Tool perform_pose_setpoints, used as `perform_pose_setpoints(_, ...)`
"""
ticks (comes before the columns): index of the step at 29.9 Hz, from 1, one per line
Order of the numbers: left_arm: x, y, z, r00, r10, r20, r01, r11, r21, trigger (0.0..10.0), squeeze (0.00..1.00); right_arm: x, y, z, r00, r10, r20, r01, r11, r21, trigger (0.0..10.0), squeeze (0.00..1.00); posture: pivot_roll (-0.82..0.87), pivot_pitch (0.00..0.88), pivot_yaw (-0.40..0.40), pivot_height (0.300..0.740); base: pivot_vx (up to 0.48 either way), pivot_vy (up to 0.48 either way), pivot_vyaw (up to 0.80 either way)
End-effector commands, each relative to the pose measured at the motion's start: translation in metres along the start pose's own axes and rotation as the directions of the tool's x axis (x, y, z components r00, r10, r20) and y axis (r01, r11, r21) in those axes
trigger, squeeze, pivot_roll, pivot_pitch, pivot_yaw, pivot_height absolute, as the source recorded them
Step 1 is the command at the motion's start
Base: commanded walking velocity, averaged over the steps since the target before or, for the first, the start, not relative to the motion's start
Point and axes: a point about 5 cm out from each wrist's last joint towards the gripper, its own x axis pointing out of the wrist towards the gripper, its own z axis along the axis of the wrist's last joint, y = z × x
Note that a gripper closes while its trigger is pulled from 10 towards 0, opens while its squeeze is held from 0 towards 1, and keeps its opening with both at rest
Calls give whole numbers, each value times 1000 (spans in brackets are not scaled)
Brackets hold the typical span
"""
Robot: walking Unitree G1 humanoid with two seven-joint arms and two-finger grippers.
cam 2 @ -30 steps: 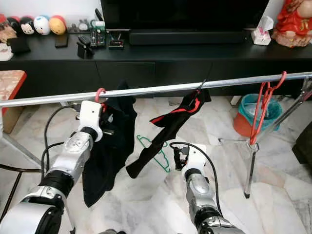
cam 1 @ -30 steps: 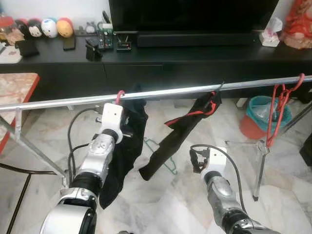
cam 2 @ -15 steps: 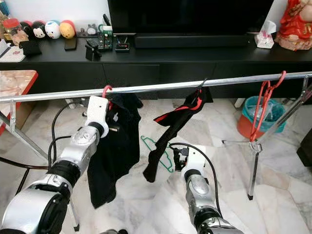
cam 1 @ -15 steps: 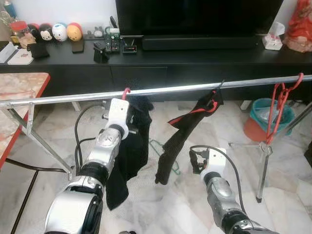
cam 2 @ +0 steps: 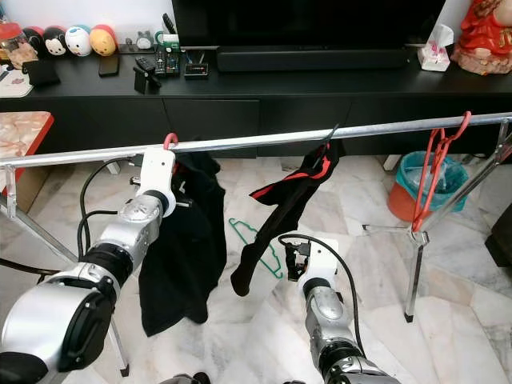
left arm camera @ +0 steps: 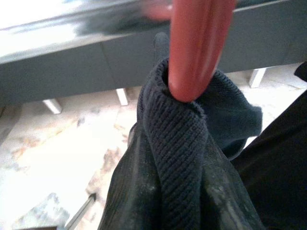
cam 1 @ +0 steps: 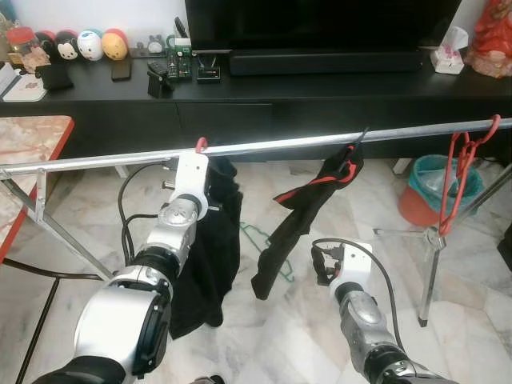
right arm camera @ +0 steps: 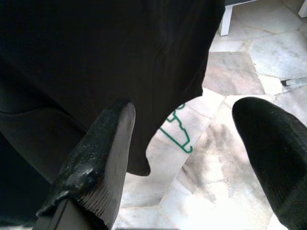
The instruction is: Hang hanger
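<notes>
Left gripper [cam 1: 210, 190] is raised to the long silver metal rail [cam 1: 288, 145], at about 10 o'clock in the head view; whether its fingers are spread or closed cannot be told. The red plastic hanger hook [cam 1: 200, 145], carrying a black knit garment [cam 1: 210, 256], sits at the rail. Right gripper [right arm camera: 192, 143] is low at 5 o'clock, fingers spread, empty. Judgement: seat the hook fully over the rail before letting go, then lower straight down to avoid dragging the fabric.

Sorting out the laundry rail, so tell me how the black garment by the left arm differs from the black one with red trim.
The black garment hangs straight down from a red hanger at the left tool; the red-trimmed garment drapes slanted from a dark hook. The first looks wider and plain. Both hang at the metal rail.
</notes>
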Motion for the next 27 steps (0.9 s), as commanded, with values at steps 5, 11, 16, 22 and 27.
perform_pose_setpoints(5,4,3,12,999,44,-13,-44,999,-26,10000,0,-1,0,-2,1000,-7,-5,7,1000,13,10000,0,2,98,38,740,0,0,0)
perform_pose_setpoints(11,2,-1,-5,993,7,-114,-7,1000,0,10000,0,-1,0,-2,1000,-7,-6,7,1000,15,10000,0,3,99,44,740,0,0,0)
perform_pose_setpoints(16,0,1,-13,991,-2,-137,1,1000,-7,10000,0,-1,1,-2,1000,-7,-4,7,1000,18,10000,0,3,100,45,740,0,0,0)
perform_pose_setpoints(22,-2,2,-19,992,-17,-126,16,1000,-10,10000,0,-1,1,-2,1000,-5,-4,5,1000,19,10000,0,8,101,44,740,0,0,0)
perform_pose_setpoints(27,-2,3,-20,993,-15,-113,13,1000,-22,10000,1000,-1,1,-2,1000,-4,-6,4,1000,18,10000,0,9,100,41,740,0,0,0)
